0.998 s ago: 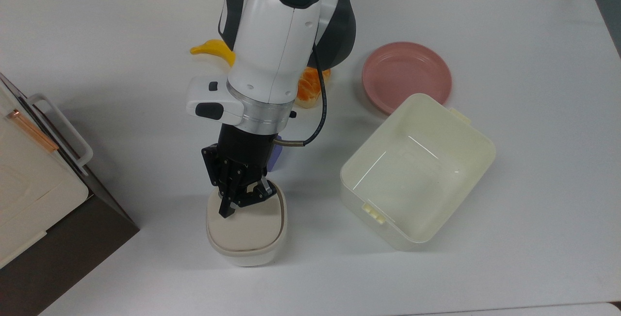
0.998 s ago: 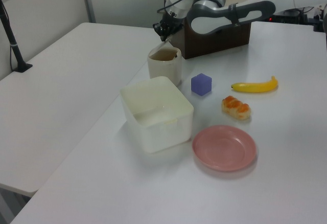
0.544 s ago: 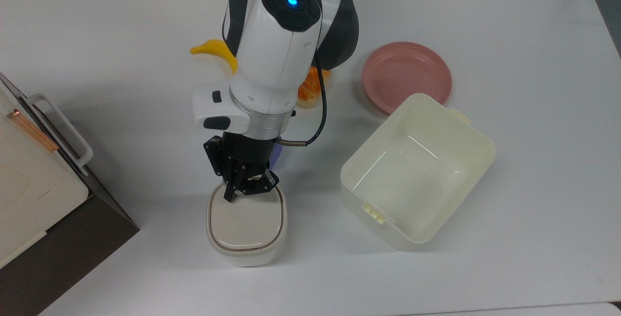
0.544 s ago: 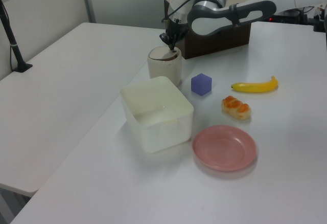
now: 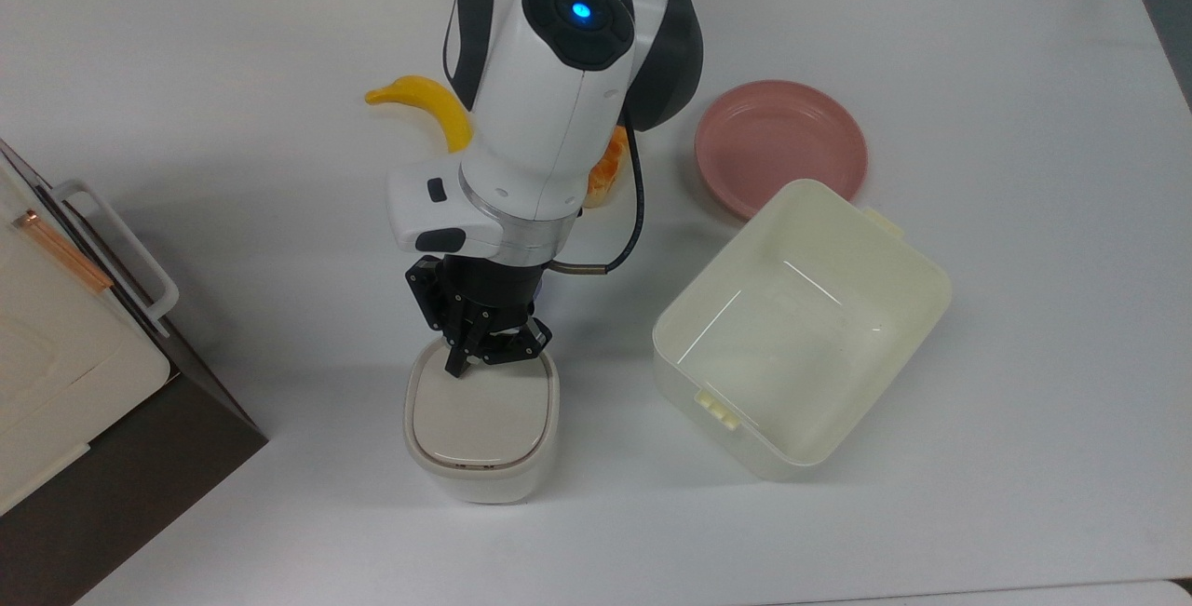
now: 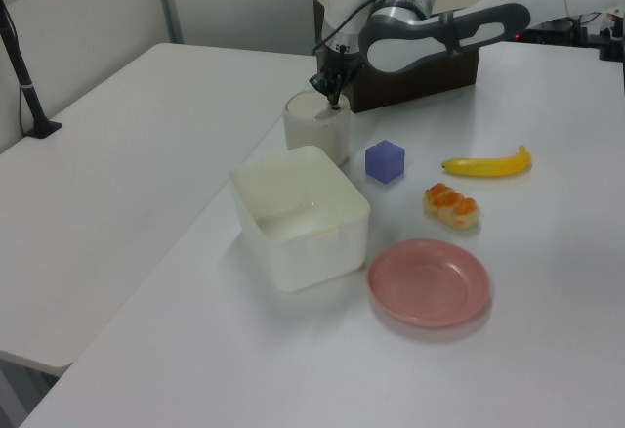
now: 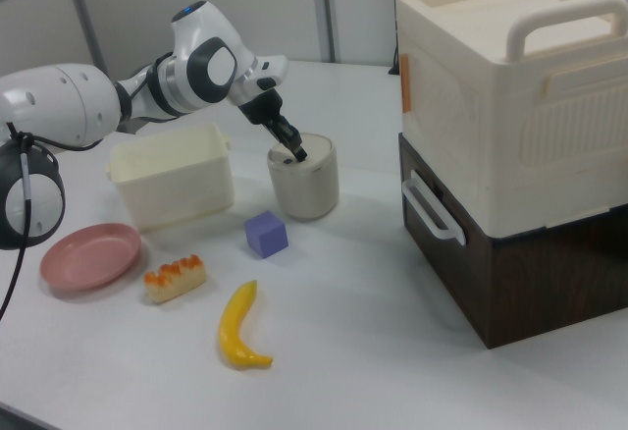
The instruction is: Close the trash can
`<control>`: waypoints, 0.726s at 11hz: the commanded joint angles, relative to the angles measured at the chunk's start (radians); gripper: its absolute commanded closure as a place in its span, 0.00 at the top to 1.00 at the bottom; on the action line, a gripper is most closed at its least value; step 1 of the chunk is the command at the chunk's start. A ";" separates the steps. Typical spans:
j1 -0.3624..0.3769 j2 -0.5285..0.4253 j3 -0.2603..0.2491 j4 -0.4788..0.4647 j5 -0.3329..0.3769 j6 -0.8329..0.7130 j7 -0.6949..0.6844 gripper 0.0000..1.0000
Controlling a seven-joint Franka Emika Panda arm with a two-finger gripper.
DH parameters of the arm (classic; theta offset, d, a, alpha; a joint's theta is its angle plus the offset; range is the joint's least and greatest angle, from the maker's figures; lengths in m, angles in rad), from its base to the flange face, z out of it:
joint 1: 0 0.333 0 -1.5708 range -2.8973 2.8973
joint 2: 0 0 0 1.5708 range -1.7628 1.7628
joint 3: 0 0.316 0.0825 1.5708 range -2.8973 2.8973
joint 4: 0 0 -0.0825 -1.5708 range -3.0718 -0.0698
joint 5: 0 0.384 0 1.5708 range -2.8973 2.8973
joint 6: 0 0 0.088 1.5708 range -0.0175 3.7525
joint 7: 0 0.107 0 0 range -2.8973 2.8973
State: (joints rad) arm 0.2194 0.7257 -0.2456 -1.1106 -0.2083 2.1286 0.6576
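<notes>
The trash can (image 5: 480, 429) is a small cream-beige bin near the table's front edge in the top view, and its flat lid (image 5: 478, 415) lies level on the rim. My gripper (image 5: 463, 362) points down with its fingers together, tips resting on the lid's edge nearest the arm. The left view has the trash can (image 6: 315, 127) behind the tub, with the gripper (image 6: 334, 104) on its top. In the right view the gripper (image 7: 294, 152) touches the top of the trash can (image 7: 304, 183).
A pale-yellow lidless tub (image 5: 801, 327) sits to the top view's right of the can, a pink plate (image 5: 780, 145) beyond it. A banana (image 5: 428, 103), an orange food piece (image 5: 605, 173) and a purple cube (image 6: 385, 160) lie near the arm. A cream case on a brown box (image 7: 510, 106) stands close by.
The lid has gone from tilted up to lying flat on the can. My gripper has drawn back toward the lid's arm-side edge and lowered, and the can has shifted slightly.
</notes>
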 commanded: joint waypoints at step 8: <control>-0.015 -0.158 0.006 -0.061 0.142 -0.012 0.091 0.15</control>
State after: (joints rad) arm 0.2081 0.6453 -0.2388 -1.1238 -0.0954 2.1284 0.7335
